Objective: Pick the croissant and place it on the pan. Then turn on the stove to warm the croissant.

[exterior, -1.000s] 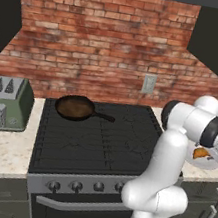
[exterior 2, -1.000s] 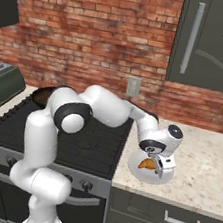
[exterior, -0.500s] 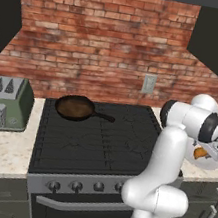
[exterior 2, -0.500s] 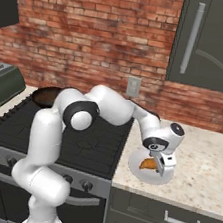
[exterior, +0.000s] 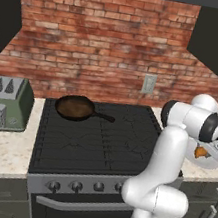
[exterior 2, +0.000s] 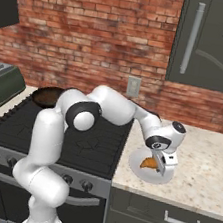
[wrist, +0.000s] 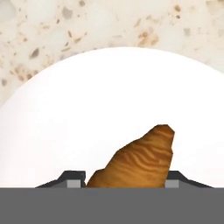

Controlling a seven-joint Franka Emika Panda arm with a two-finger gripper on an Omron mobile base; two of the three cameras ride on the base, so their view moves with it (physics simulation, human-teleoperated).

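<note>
While it lies on the plate (wrist: 65, 109), the jaws pinch the croissant (wrist: 135, 159) between them.

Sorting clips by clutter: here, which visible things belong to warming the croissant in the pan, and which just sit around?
Part of the job:
- croissant on the white plate, between the gripper's fingers
- pan on the stove's back left burner
- stove, knobs along its front

Just lying about:
- green toaster left of the stove
- wall outlet
- dark cabinets
</note>
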